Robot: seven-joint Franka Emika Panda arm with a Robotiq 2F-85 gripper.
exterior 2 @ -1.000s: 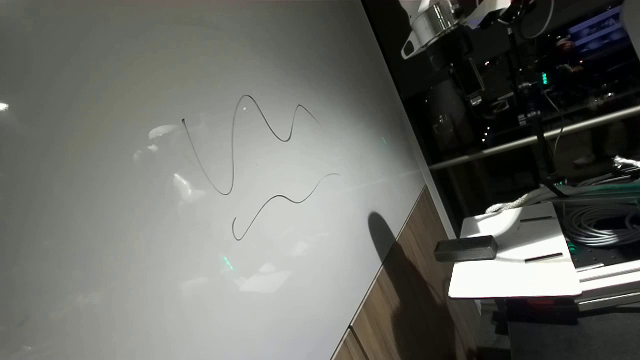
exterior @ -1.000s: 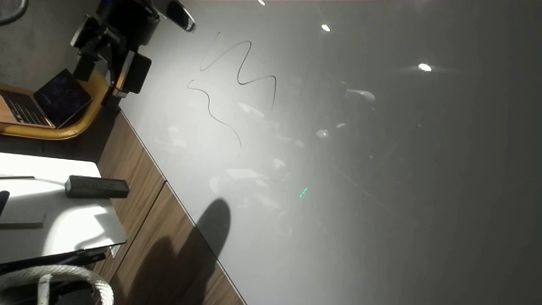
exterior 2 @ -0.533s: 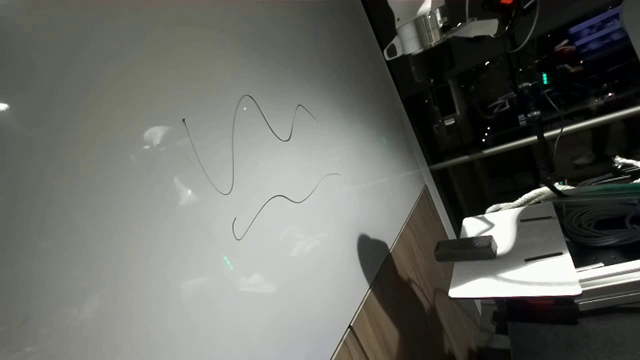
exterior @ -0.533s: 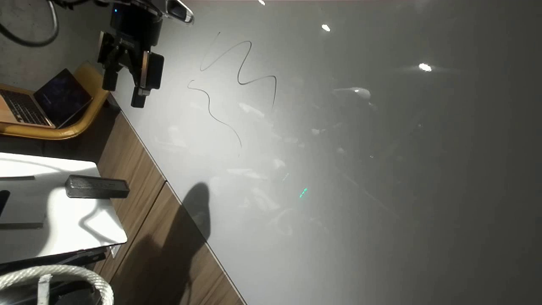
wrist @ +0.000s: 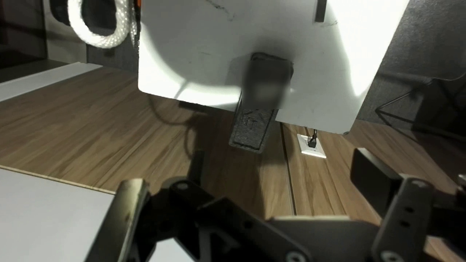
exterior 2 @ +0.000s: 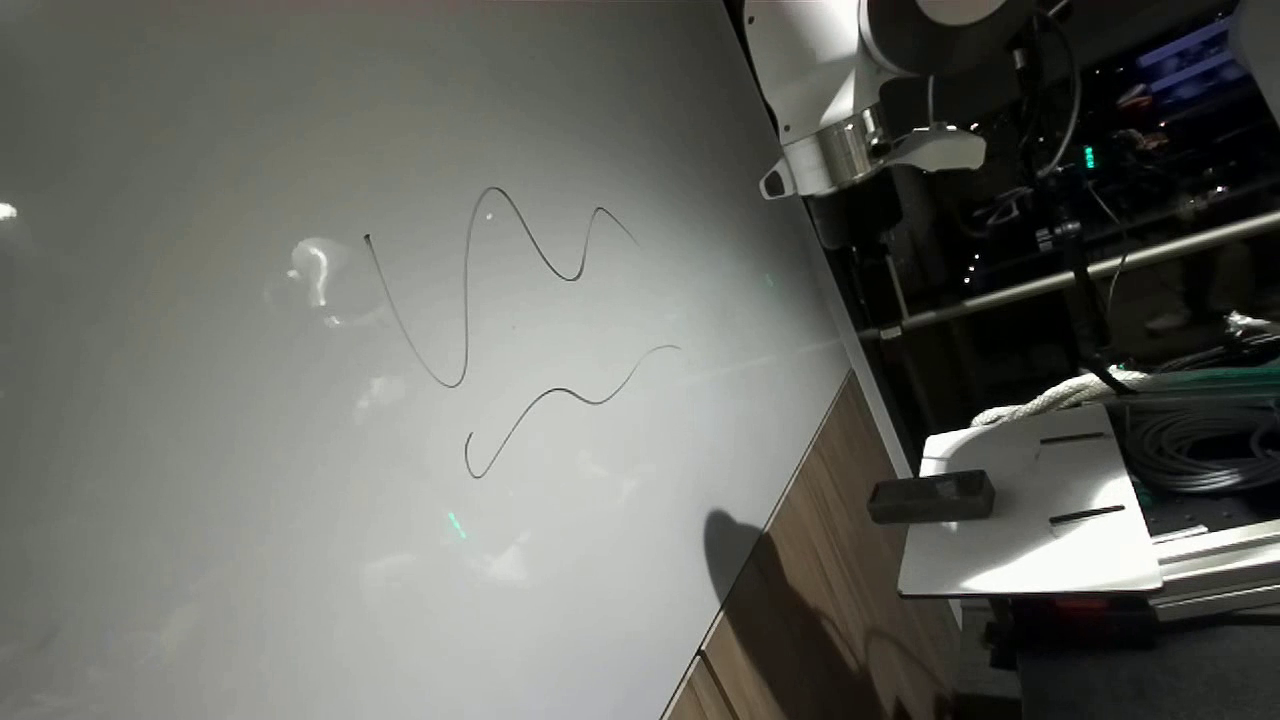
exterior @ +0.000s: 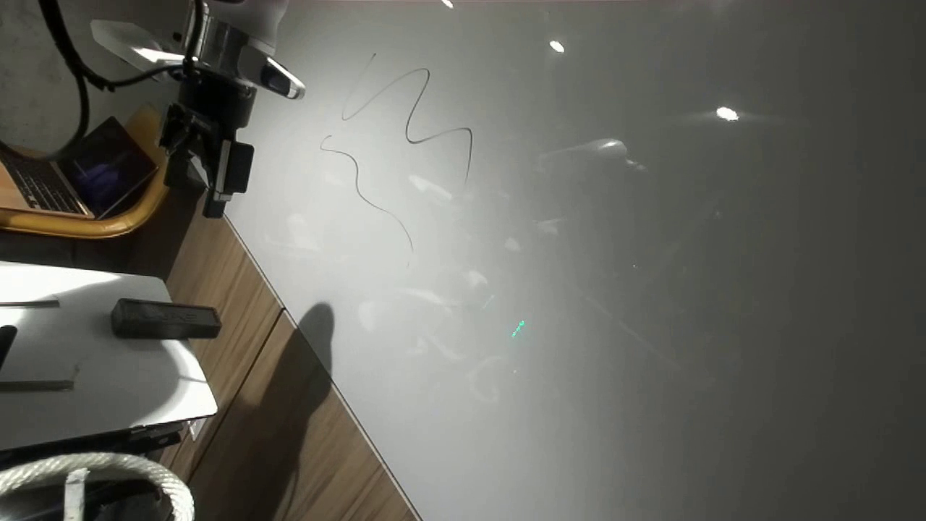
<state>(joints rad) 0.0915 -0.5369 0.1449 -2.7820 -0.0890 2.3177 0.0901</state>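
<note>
My gripper (exterior: 194,192) is open and empty. It hangs beside the lower corner of the whiteboard (exterior: 651,376), apart from the dark block. In the wrist view its two fingers stand wide apart (wrist: 285,173). A dark grey, eraser-like block with raised lettering (wrist: 251,127) lies ahead of the fingers. In both exterior views the block (exterior: 166,319) (exterior 2: 932,497) rests on a white platform (exterior: 94,369) (exterior 2: 1060,565), one end past its edge. The whiteboard carries two thin wavy black lines, an upper one (exterior: 407,123) and a lower one (exterior: 358,189).
Wood panelling (exterior: 217,253) runs below the whiteboard, with a wall socket and plug (wrist: 311,145). A laptop (exterior: 108,168) sits on a yellow chair (exterior: 108,228). A white rope (exterior: 116,463) loops beside the platform. Coiled cables (exterior 2: 1200,450) lie behind the platform.
The arm and gripper have moved down in both exterior views, bringing more of the wrist and cable into sight. The shadow on the panelling has shifted. The block and the drawn lines have stayed.
</note>
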